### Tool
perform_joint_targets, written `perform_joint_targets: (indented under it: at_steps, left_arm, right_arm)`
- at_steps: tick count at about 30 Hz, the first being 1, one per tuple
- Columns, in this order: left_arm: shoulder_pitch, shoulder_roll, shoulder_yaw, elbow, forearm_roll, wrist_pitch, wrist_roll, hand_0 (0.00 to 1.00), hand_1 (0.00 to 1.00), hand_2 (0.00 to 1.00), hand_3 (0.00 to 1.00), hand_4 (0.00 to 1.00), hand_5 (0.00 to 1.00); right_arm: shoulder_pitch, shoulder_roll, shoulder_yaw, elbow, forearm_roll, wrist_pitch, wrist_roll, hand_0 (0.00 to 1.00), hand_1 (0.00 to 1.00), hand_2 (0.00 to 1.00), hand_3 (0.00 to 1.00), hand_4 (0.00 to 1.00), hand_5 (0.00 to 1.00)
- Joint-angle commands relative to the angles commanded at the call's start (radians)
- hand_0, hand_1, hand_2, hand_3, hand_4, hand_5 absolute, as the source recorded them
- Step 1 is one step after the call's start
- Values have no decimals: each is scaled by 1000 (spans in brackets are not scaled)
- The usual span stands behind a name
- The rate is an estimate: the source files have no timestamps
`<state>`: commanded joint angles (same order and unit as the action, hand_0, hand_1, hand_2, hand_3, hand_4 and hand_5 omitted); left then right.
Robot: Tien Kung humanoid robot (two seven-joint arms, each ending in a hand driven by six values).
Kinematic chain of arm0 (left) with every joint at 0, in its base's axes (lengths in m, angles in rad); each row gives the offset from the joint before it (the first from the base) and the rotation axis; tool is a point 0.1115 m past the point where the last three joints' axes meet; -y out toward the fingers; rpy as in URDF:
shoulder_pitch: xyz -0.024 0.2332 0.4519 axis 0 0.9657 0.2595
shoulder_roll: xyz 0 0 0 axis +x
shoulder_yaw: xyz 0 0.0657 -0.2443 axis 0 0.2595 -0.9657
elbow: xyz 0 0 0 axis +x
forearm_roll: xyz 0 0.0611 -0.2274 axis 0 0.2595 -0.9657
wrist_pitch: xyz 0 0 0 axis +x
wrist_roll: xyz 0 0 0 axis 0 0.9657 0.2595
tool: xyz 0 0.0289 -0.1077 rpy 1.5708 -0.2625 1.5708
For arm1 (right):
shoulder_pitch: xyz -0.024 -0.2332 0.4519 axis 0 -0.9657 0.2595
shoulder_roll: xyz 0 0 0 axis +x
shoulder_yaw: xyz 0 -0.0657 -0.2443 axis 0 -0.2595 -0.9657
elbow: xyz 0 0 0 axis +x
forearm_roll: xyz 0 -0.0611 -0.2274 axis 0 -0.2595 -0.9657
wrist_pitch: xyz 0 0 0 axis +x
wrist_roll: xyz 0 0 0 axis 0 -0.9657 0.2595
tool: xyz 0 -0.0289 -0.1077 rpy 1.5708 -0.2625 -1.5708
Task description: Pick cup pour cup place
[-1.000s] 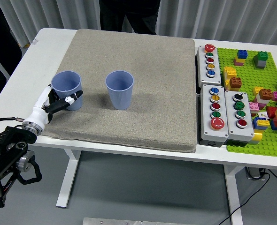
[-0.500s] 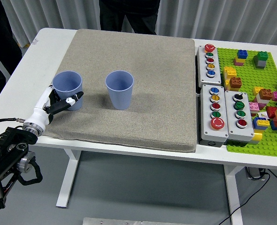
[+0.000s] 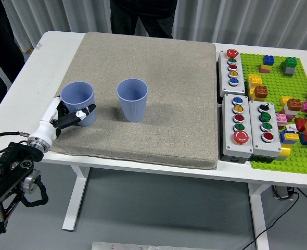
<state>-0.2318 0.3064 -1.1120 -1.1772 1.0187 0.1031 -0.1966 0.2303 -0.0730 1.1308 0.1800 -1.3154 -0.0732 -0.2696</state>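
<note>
Low at left, left hand (image 3: 65, 117) around blue cup (image 3: 78, 102)

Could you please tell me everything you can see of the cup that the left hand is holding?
The left cup is a plain blue-grey, plastic-looking tumbler with a rolled rim, tapering downward. It stands upright near the left edge of the grey mat, mouth open; its contents cannot be seen. The left hand grips its lower wall, black fingers wrapped across the front. The other cup stands apart to its right.
</note>
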Motion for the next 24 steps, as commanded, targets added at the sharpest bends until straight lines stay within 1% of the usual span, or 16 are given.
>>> perform_joint_targets:
  at_steps: [1,2,5,6,8,16,17,18,21,23,24]
  left_arm:
    - [0,0,1,0,-1,2,-1,602,492,473,471,819,206]
    - [2,-3,3,-1,-5,16,-8,602,492,473,471,819,206]
    - [6,-7,8,-4,-10,33,-16,602,492,473,471,819,206]
    - [6,-8,9,-4,-10,35,-17,579,464,438,455,814,208]
    - [12,-11,11,-14,-13,52,-27,579,464,438,455,814,208]
    - [20,-12,6,-51,-3,72,-33,577,459,434,453,812,211]
    - [20,-11,0,-69,22,82,-28,577,459,434,453,812,211]
    - [20,-11,-1,-72,29,84,-27,575,458,436,451,808,208]
    - [17,-1,-14,-117,104,99,-7,575,458,436,451,808,208]
    - [1,14,-21,-161,167,107,11,575,458,436,451,808,208]
    - [-1,17,-22,-168,179,108,13,575,458,436,451,808,208]
  right_arm:
    - [0,0,0,0,0,0,0,675,637,569,573,2,186]
    - [0,0,-1,0,2,-1,0,675,637,569,573,2,186]
    - [1,0,-2,0,4,-1,0,675,637,569,573,2,186]
    - [1,0,-2,0,4,-1,0,675,637,569,573,2,187]
    - [0,1,-2,0,4,-1,0,675,637,569,573,2,187]
    - [-1,1,-1,0,1,0,0,675,637,569,573,2,185]
    - [-1,0,-1,0,0,0,0,675,637,569,573,2,185]
    - [-1,0,-1,0,0,0,0,675,637,569,573,2,185]
    - [-1,-1,-3,0,2,-1,0,675,637,569,573,2,185]
    - [-2,-3,-2,0,1,-1,0,675,637,569,573,2,185]
    - [-2,-3,-2,0,1,-1,0,675,637,569,573,2,185]
